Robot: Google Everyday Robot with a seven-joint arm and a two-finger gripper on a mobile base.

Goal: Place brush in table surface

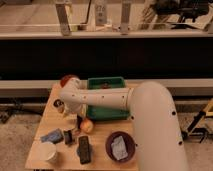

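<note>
You are looking down on a small tan wooden surface (47,119) with the white arm (102,97) reaching in from the lower right, crossing in front of the green tray (113,80) and bending down at its left end. The pincer (77,122) hangs low over the middle of the surface, just left of a round orange-red fruit (87,125).

The brush (69,136) sits directly below and slightly left of the pincer, at the surface, with its blocky dark head showing. It lies between the blue-grey flat piece (52,135) on its left and the flat black block (84,149) to its lower right, close to both.

The pincer is open, but you cannot tell whether it touches the brush; the two dark shapes run together there.

Along the front edge you have a pale cup (49,152) at the left and a dark bowl (129,150) at the right holding a pale scrap. A red rounded object (67,80) sits at the back left corner, behind the arm.
</note>
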